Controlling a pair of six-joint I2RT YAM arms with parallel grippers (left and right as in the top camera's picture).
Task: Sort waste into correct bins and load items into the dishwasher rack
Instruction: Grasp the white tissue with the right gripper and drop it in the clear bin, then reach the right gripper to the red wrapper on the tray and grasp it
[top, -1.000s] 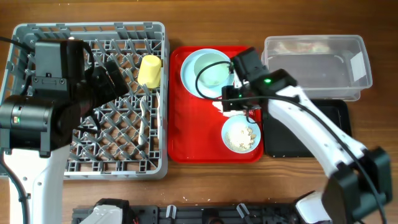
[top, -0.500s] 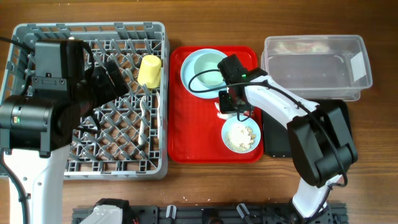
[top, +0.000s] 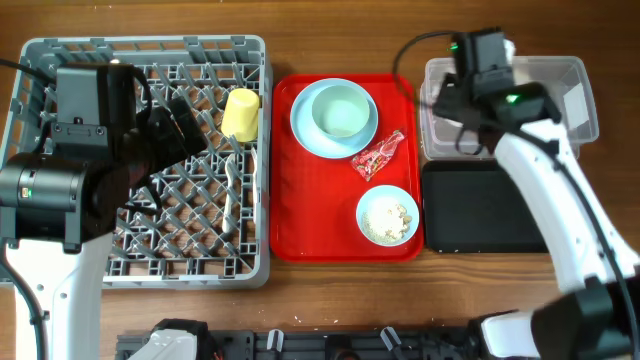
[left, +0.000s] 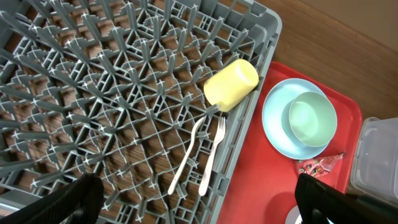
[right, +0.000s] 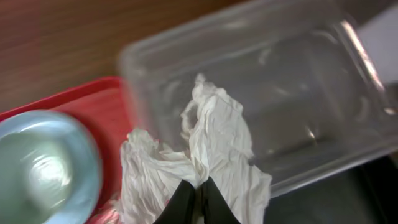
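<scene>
My right gripper (right: 198, 200) is shut on the crumpled white napkin (right: 214, 146), which hangs over the left end of the clear tub (right: 292, 81). From overhead that gripper (top: 448, 104) is at the tub's (top: 530, 100) left rim. The red wrapper (top: 380, 156) lies on the red tray (top: 300, 230). A green bowl (top: 340, 110) sits in the pale blue plate (top: 306, 130). A small blue bowl (top: 388, 216) holds food scraps. In the grey rack (top: 60, 52) lie the yellow cup (top: 240, 113), fork (left: 212, 155) and spoon (left: 186, 158). My left gripper (left: 199, 202) hangs open above the rack, holding nothing.
The black tray (top: 490, 206) lies right of the red tray, just in front of the clear tub. Bare wooden table (top: 340, 300) runs along the front edge. My left arm (top: 70, 170) covers the rack's left half.
My right gripper shut on the napkin on the red tray, lifted it and carried it right and back to the clear tub. The red wrapper is now uncovered. The left arm has not moved.
</scene>
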